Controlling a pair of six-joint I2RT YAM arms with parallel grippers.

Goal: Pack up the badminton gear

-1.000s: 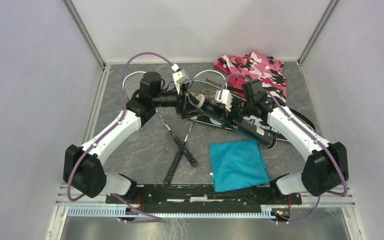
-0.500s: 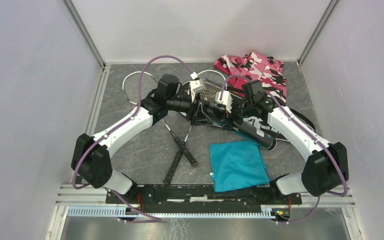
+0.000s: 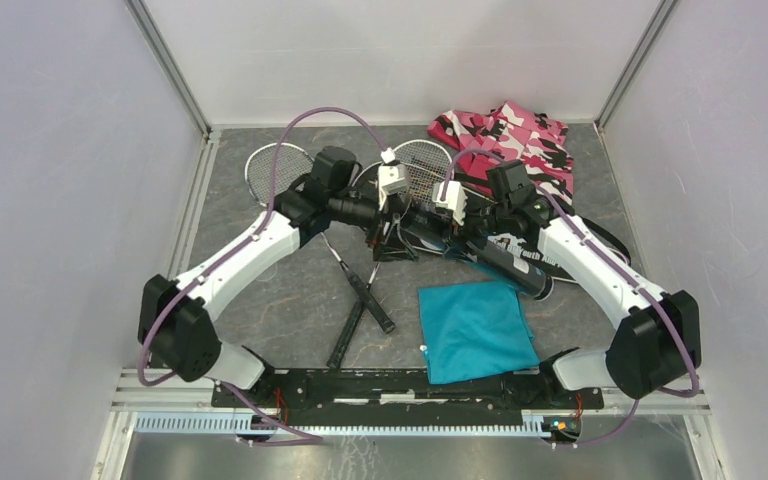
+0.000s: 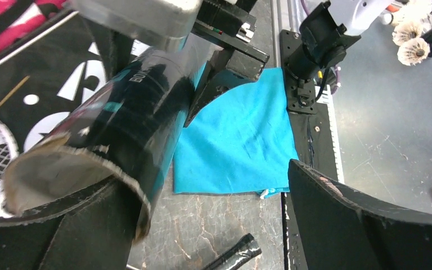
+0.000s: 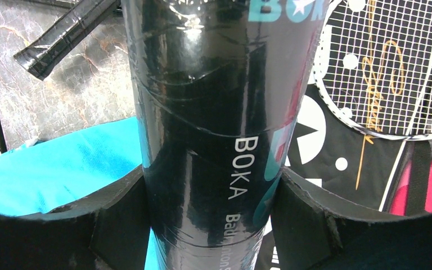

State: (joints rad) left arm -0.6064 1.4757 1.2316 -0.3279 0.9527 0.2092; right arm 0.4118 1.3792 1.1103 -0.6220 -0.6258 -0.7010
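Right wrist: right gripper (image 5: pixel 211 188) clamps black tube (image 5: pixel 202 112); left gripper (image 4: pixel 205 183) spread wide.

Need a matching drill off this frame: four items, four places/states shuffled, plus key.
Items
1. black tube
2. teal cloth
3. camouflage fabric
4. left gripper

Places/states
A. bunched in the far right corner
B. open, jaws wide apart
C. clamped in the right gripper
D. spread flat at the near side

Pairs: 1-C, 2-D, 3-A, 4-B
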